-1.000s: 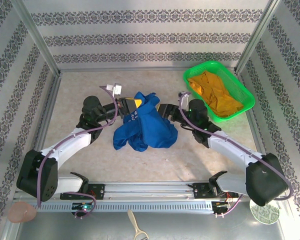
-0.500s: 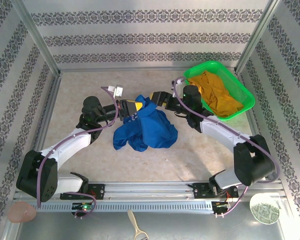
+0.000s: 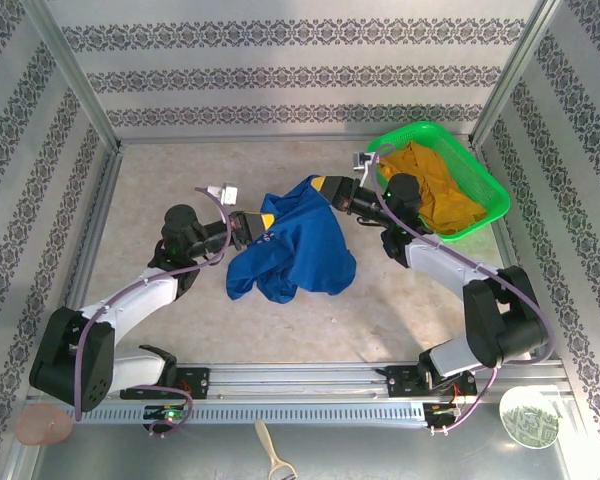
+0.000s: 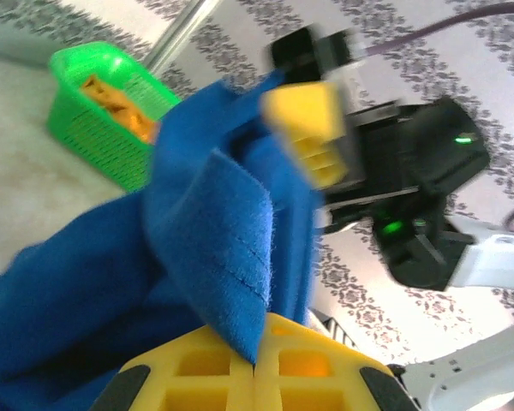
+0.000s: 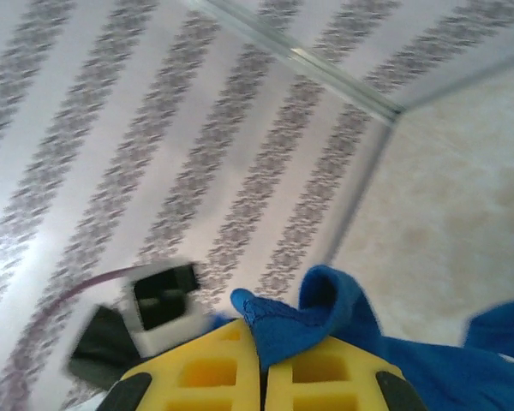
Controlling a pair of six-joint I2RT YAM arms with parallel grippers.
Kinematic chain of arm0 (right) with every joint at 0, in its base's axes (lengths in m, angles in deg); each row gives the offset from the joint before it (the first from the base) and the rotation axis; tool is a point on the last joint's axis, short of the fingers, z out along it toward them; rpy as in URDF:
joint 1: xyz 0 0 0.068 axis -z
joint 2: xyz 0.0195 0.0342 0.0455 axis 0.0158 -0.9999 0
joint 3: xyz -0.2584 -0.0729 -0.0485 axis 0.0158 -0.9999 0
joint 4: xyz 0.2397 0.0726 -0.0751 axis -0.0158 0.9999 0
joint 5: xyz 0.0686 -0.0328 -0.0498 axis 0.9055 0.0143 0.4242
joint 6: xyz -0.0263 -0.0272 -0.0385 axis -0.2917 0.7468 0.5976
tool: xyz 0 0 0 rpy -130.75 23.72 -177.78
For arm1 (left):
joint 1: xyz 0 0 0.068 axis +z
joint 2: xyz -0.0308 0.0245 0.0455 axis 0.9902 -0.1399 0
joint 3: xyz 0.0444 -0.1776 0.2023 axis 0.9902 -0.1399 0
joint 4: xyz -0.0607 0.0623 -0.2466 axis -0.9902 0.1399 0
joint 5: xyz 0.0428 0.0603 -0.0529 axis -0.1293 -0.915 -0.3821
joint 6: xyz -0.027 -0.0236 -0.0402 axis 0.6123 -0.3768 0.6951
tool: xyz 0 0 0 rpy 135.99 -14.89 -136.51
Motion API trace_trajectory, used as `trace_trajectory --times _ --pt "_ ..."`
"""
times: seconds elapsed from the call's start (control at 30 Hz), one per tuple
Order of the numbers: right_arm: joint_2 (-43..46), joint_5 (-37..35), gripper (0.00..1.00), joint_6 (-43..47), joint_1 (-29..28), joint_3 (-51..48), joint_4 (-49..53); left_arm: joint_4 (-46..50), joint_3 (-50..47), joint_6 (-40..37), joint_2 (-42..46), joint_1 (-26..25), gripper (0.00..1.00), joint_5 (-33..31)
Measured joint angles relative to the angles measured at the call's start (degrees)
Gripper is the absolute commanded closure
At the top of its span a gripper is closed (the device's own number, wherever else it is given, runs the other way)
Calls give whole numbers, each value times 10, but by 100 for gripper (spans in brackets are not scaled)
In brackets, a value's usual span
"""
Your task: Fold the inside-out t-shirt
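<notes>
Over the last second, a swing by the right gripper [image 3: 322,184] from the cloth's right flank up to its far edge, jaws gone from wide to clamped; a slight draw back and leftward by the left gripper [image 3: 266,221].

Stretched between the two now: the inside-out t-shirt [image 3: 298,250], royal blue, mid-table. Far part lifted and drawn into a sloping sheet; near part slumped in folds on the table [image 3: 380,310].

In the left wrist view, pinched flat between the left's yellow fingers [image 4: 233,390]: a hemmed fold of blue, stitch line plain to see, with the right's yellow tip gripping the same cloth higher up. In the right wrist view, much the same: fingers closed tight on a rolled blue edge, no gap beside the cloth.

Beyond the shirt, at the far right corner, a green basket [image 3: 420,127] holding an orange-yellow garment [image 3: 430,190]; right arm's wrist just beside its near-left rim.

Past the table's near edge: a pinkish round thing [image 3: 43,424] at the left, a pale round dish [image 3: 528,420] at the right, a brush handle [image 3: 271,455] between.
</notes>
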Motion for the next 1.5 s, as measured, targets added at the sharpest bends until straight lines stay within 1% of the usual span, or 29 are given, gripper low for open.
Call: trace_trajectory --times 0.07,0.13,0.17,0.2,0.3,0.37,0.43,0.53,0.6,0.7,0.8,0.93,1.03,1.23,1.27,1.33,1.37,1.43,1.5 --pt "14 19 100 -16 -4 -9 -49 0 -17 -2 0 8 100 -10" --pt "23 38 100 -30 -12 -21 -92 0 -22 -4 0 13 87 -16" --pt "23 47 100 -39 -15 -28 -115 -2 -22 -6 0 16 79 -18" --pt "23 51 100 -46 -17 -33 -134 -1 -22 -9 1 20 69 -21" --pt "16 59 100 -65 -14 -43 -193 12 -22 -19 1 36 50 -29" --pt "8 61 100 -72 -14 -50 -221 28 -22 -26 6 40 44 -31" --pt "-4 61 100 -78 -14 -59 -240 57 -21 -38 23 42 41 -32" --pt "-24 62 100 -86 -14 -69 -255 118 -1 -65 63 41 40 -33" --pt "-33 62 100 -88 -14 -72 -259 170 35 -98 83 35 40 -36" --pt "-35 61 100 -88 -14 -74 -264 240 97 -155 89 11 39 -48" --pt "-35 61 100 -88 -14 -74 -270 301 147 -211 77 -19 39 -64" --pt "-35 61 100 -89 -14 -78 -276 358 182 -267 44 -48 39 -81" --pt "-35 61 100 -89 -14 -80 -278 388 195 -294 16 -61 39 -92" --pt "-35 61 100 -92 -14 -80 -278 414 210 -322 -19 -74 40 -101" --pt "-35 61 100 -92 -14 -81 -278 417 214 -324 -23 -75 41 -103" --pt "-35 61 100 -93 -14 -81 -278 419 224 -327 -33 -75 48 -104" --pt "-35 61 100 -95 -14 -81 -278 419 229 -329 -37 -75 52 -106" --pt "-35 61 100 -97 -14 -81 -278 419 235 -334 -45 -75 65 -108" --pt "-35 61 100 -97 -14 -81 -278 418 238 -337 -51 -75 74 -109"
